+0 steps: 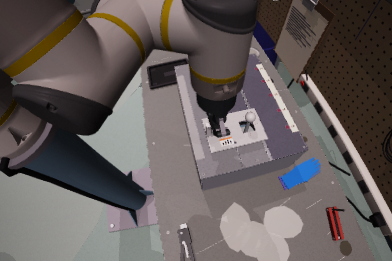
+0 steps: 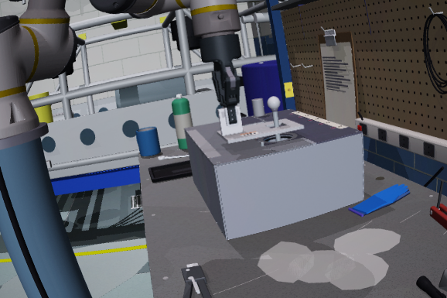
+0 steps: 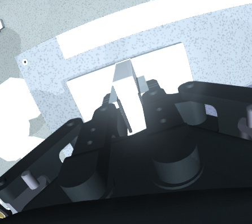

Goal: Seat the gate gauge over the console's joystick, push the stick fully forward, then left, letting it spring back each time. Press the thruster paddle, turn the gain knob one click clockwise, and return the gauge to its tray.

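Observation:
The white gate gauge [image 2: 260, 131] is held just above the grey console [image 2: 276, 167], with the joystick [image 2: 274, 113] rising through its slot. The stick stands upright with a white ball on top. An upright white handle tab [image 3: 127, 99] stands at the gauge's left end, above a small orange-and-black label [image 1: 226, 142]. A grey cylindrical knob [image 2: 258, 107] stands on the console behind the gauge. The dark tray [image 2: 170, 171] lies on the bench left of the console. My gripper [image 2: 231, 116] reaches straight down over the gauge's left end. It is closed on the gauge's handle tab [image 1: 218, 130].
The robot arm [image 1: 100, 67] fills the left of the side camera's picture. A blue glove [image 1: 300, 172] lies right of the console. A red clamp [image 1: 335, 223] lies near the bench's front right. A blue can [image 2: 148, 141] and a green bottle [image 2: 181, 120] stand behind the tray. Pegboard walls the right side.

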